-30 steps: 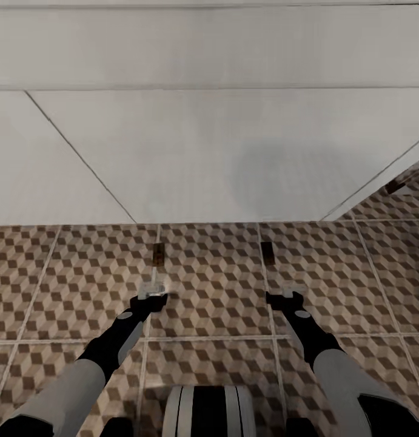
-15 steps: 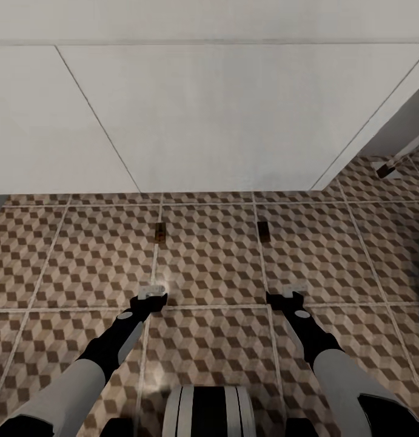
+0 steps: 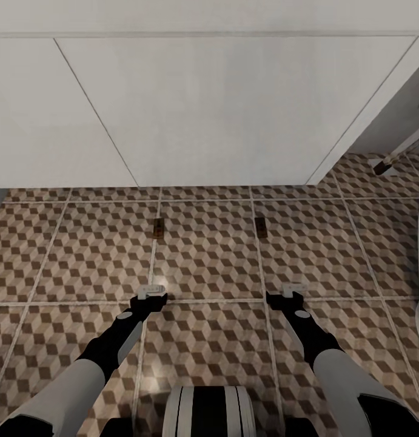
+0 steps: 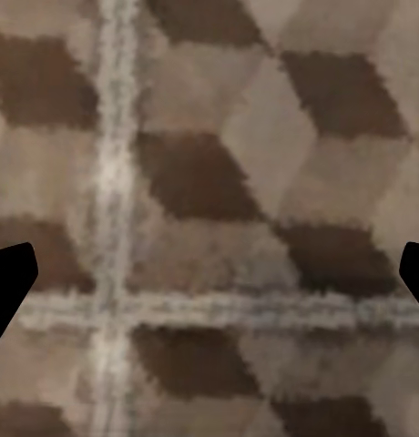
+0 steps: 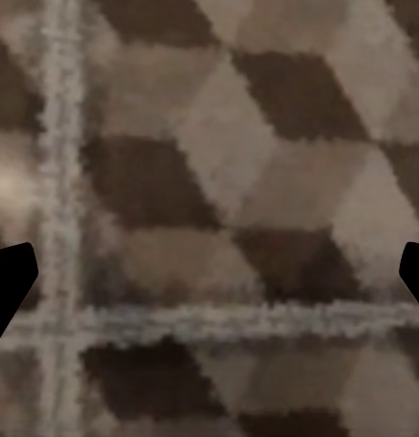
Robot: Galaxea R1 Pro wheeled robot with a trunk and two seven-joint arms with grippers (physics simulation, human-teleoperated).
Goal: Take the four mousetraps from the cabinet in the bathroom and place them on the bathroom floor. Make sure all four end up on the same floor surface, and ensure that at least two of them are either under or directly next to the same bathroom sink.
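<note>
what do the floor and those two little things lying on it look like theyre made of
The bathroom floor looks like matte ceramic tile: large squares with pale grout lines and a printed brown, beige and white cube pattern. The left mousetrap and right mousetrap look like small brown wooden boards with dark parts, probably metal wire, though they are too small to be sure.

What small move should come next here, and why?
Probably back the base away and turn to fetch more. Two mousetraps already lie on the bathroom floor, and the left gripper and right gripper hang open and empty above the tiles.
</note>
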